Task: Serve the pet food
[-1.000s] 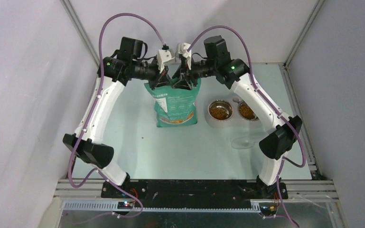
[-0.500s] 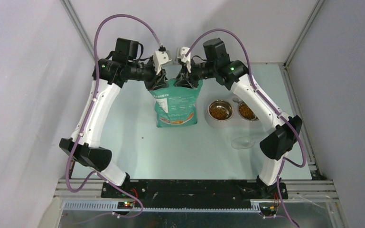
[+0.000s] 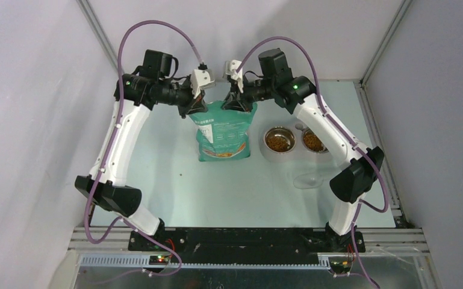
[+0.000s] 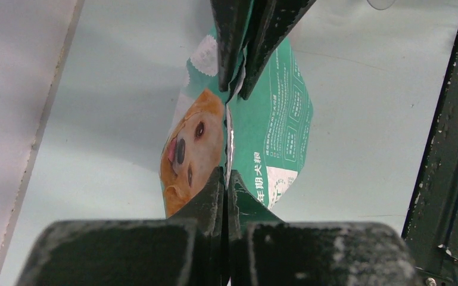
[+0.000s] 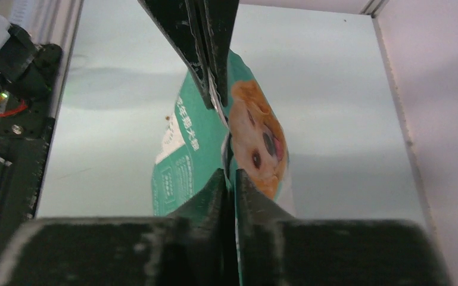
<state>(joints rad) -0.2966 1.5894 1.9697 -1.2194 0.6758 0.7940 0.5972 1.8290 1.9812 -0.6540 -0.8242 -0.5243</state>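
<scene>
The teal-green bag (image 3: 224, 133) with the dog's face stands upright at the back of the table. My left gripper (image 3: 194, 108) is shut on the left end of its top edge. My right gripper (image 3: 239, 103) is shut on the right end. In the left wrist view my gripper (image 4: 225, 176) pinches the bag's (image 4: 268, 131) thin seam, with the other arm's fingers (image 4: 256, 42) beyond. The right wrist view shows the same: gripper (image 5: 231, 174) on the bag (image 5: 184, 155). Pet food (image 3: 279, 141) fills two steel bowls to the right of the bag.
The two bowls (image 3: 279, 128) (image 3: 305, 135) sit side by side in a white stand right of the bag. A clear plastic scoop (image 3: 307, 180) lies on the table in front of them, near the right arm's elbow. Walls close in behind.
My left gripper opened, slid left along the bag's top and shut again at its left corner. My right gripper closed on the right part of the top. The bag stands where it was.
</scene>
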